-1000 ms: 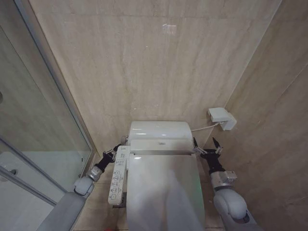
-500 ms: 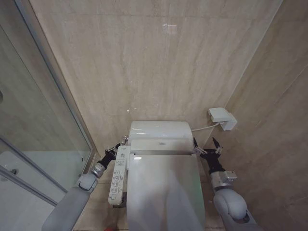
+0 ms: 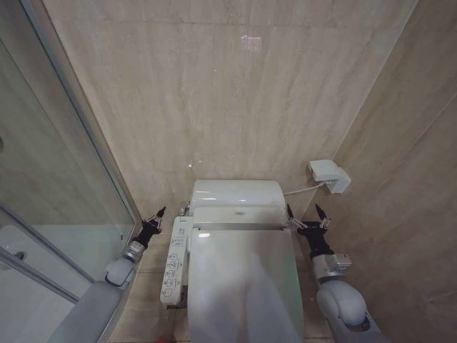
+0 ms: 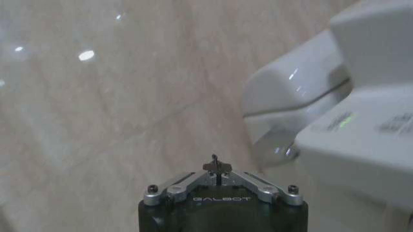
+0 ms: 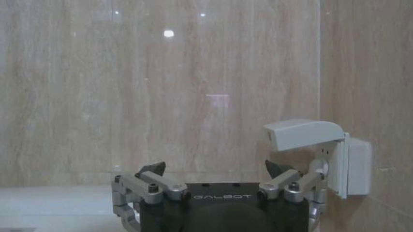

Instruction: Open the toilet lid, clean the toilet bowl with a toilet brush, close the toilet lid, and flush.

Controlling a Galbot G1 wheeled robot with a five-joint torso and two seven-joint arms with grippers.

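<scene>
The left gripper [image 3: 152,218], fingers pressed together, has backed off the button panel [image 3: 175,261]; the toilet lid [image 3: 243,282] beside it stays down, unopened; the right gripper [image 3: 306,214] waits spread.

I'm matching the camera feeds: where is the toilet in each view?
Head view: toilet centred, between left claw and right claw.
Left wrist view: its white rear body beyond the left claw, against the beige wall.
Right wrist view: pale surface beside the right claw; cannot tell if toilet.
Shared landmark: the beige wall.
</scene>
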